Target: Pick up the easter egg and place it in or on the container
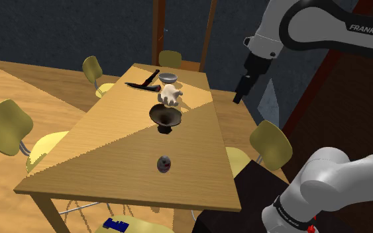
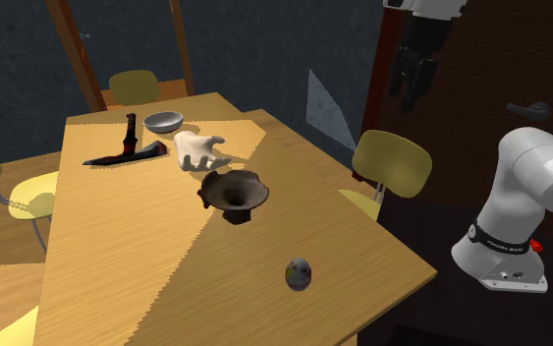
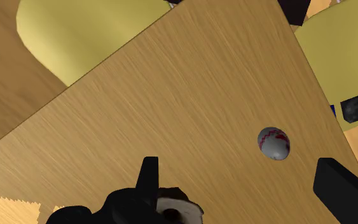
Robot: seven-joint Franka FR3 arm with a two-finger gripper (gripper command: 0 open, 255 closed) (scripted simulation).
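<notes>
The easter egg (image 1: 164, 163) (image 2: 299, 274) (image 3: 273, 143) is grey with red marks and lies on the wooden table (image 1: 112, 142) near its front edge. The container, a dark flared bowl (image 1: 165, 117) (image 2: 233, 193), stands mid-table, farther back than the egg. My black gripper (image 1: 242, 89) (image 2: 414, 84) hangs high in the air beyond the table's side edge, on the shoulder view's right, far from both. In the wrist view its fingers (image 3: 149, 179) stand wide apart, open and holding nothing, with the egg seen between them far below.
Behind the container lie a white hand-shaped figure (image 1: 169, 96) (image 2: 200, 150), a small grey bowl (image 1: 168, 78) (image 2: 163, 121) and a black knife with red on it (image 1: 145, 83) (image 2: 127, 145). Yellow-green chairs (image 1: 271, 142) (image 2: 392, 162) ring the table.
</notes>
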